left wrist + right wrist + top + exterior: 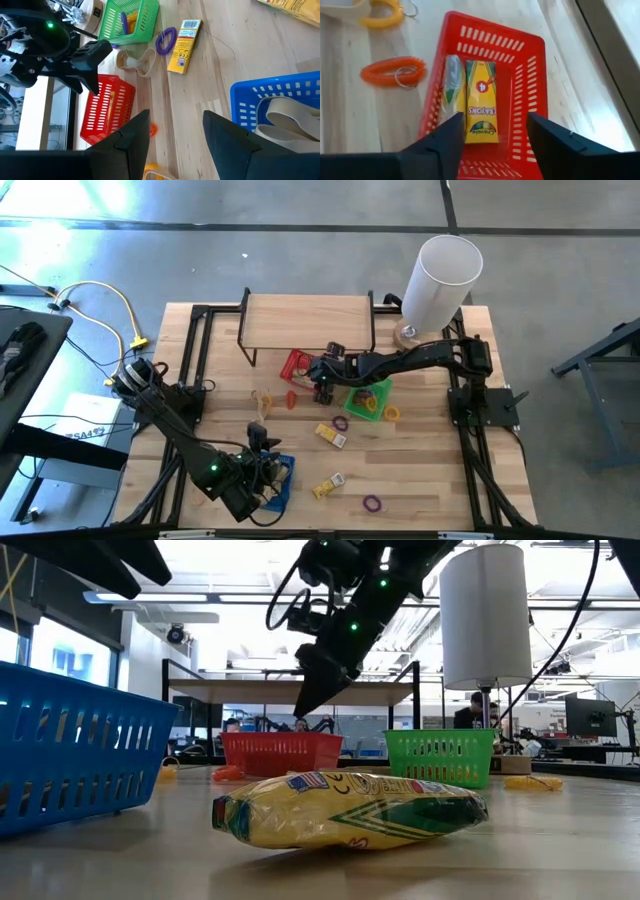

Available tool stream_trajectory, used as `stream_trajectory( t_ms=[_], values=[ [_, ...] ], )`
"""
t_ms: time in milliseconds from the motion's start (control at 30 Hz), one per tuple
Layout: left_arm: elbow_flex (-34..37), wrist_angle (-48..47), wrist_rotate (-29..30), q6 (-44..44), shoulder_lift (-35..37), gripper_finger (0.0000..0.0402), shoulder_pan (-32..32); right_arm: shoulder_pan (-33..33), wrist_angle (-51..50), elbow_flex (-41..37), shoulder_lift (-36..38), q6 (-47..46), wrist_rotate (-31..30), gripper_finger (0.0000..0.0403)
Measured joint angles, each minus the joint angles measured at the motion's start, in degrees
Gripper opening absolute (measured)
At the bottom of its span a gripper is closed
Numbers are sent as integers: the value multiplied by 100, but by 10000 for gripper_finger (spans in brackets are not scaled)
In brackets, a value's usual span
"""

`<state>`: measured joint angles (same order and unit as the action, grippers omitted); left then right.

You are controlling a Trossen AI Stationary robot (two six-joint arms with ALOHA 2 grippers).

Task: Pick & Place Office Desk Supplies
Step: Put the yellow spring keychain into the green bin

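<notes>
Yellow crayon packs (pixel 481 102) are seen lying in the red basket (pixel 530 75), directly below the right gripper (pixel 492 145); its fingers are spread wide and nothing is held. One pack's long axis is aligned with the basket's length. An orange coil loop (pixel 393 73) is seen just outside that basket on the wood.

Left gripper (pixel 175 142) is parked over the blue basket (pixel 280 95), fingers apart, empty; pale tan bands (pixel 292 120) are lying inside.

Loose items are left on the table (pixel 430 470): a yellow pack (pixel 331 436) and purple loop (pixel 341 423) beside the green basket (pixel 372 396), nearer the right arm; another pack (pixel 327 486) and purple loop (pixel 373 503) lie nearer the left arm.
</notes>
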<state>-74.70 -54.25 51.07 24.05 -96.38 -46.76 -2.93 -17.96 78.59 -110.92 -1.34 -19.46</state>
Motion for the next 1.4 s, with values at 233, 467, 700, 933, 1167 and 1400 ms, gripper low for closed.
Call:
stream_trajectory(
  t_ms=[233, 467, 700, 933, 1167, 1400],
  values=[
    [0, -43, -2, -15, 0, 174, 0, 474, -298, 77, 543, 101, 50, 223],
    [-2, -88, -17, -13, 0, 174, 2, 1232, -1118, 93, 1240, -276, 935, 224],
    [-2, -87, -137, -17, 2, 174, 2, 1939, -2482, 61, 1415, -2004, 2571, 224],
    [-2, -83, -188, -66, 0, 174, 4, 2597, -3554, -340, 1409, -4101, 1967, 224],
    [-2, -80, -186, -243, 0, 174, 99, 2471, -4517, -1116, 1406, -5674, 1233, 224],
    [-2, -58, -185, -369, 0, 174, 282, 1891, -3613, -1957, 1402, -5208, 1447, 224]
  ],
)
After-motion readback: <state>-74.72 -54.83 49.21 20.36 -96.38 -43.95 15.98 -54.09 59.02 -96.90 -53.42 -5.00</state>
